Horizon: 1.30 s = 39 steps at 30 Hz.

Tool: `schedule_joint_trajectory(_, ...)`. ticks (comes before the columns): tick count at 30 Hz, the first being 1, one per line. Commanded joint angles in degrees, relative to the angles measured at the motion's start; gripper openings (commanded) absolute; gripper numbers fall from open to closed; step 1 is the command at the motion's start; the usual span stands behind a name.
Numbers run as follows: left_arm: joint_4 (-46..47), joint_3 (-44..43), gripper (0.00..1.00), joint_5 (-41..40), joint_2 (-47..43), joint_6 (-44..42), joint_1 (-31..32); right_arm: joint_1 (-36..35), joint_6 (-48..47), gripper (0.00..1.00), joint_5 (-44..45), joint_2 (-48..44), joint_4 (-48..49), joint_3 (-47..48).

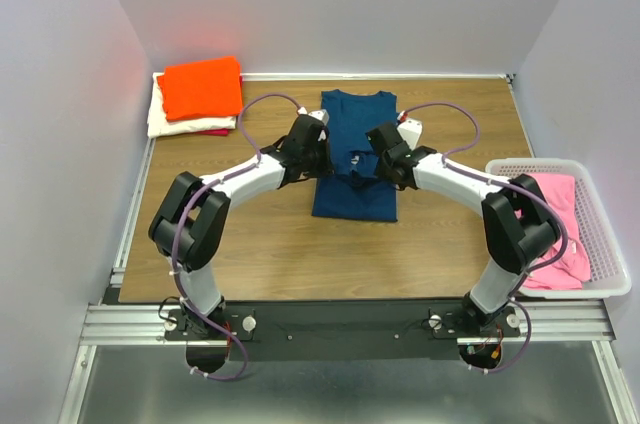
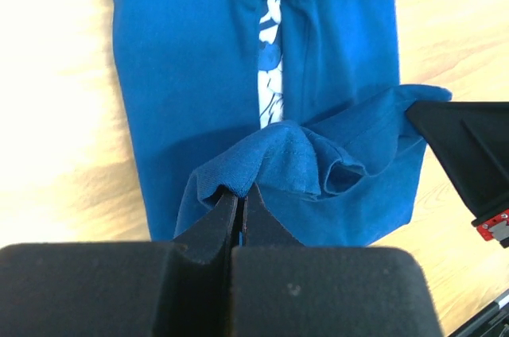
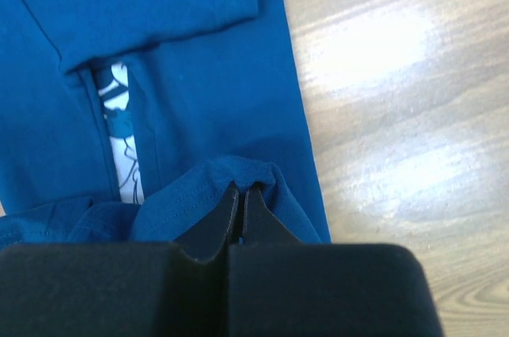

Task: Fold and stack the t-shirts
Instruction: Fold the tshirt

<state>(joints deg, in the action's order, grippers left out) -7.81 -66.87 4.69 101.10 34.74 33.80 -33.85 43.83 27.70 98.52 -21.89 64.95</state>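
The wooden table (image 1: 270,254) bears a navy t-shirt (image 1: 357,114) at centre and a folded stack (image 1: 200,89) far left.

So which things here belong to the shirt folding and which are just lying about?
Job: navy t-shirt, pinched by left gripper and right gripper; orange t-shirt atop cream-white t-shirt; pink t-shirt.
Lying about: white basket holding the pink one, wooden table.

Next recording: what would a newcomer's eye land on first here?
The navy blue cloth t-shirt lying in the middle of the wooden table draws the eye, with the left gripper and right gripper both shut on a bunched edge of it. Next is the bright orange folded t-shirt on a cream-white t-shirt at the far left corner, then the pink t-shirt in the white plastic basket on the right.
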Motion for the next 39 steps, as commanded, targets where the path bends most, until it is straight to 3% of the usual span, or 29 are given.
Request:
schedule_joint_trajectory(1, 0.43, -2.3, 0.0, 1.38, 1.91, -0.02, -0.93, 1.85, -1.47, 0.0, -2.21, 2.29, 1.94, 2.55)
schedule_joint_trajectory(29, 0.17, -8.36, 0.0, 3.04, 9.29, -0.38, -4.45, 8.45, -3.32, 0.01, -9.07, 7.65, 4.66, 5.8)
schedule_joint_trajectory(30, 0.52, -8.45, 0.0, 3.39, 9.38, -0.55, -4.45, 8.53, -3.58, 0.06, -9.33, 7.83, 4.66, 5.98)
schedule_joint_trajectory(34, 1.04, -8.63, 0.3, 4.1, 8.85, -0.73, -4.88, 8.62, -4.63, 0.27, -9.77, 8.0, 4.75, 7.12)
schedule_joint_trajectory(35, 1.66, -8.71, 0.34, 4.27, 8.33, -0.9, -4.97, 8.62, -5.24, 0.36, -9.69, 7.74, 4.75, 7.56)
schedule_joint_trajectory(39, 2.28, -8.89, 0.44, 5.24, 6.13, -1.69, -5.68, 8.71, -6.3, 0.56, -9.16, 5.73, 4.66, 7.56)
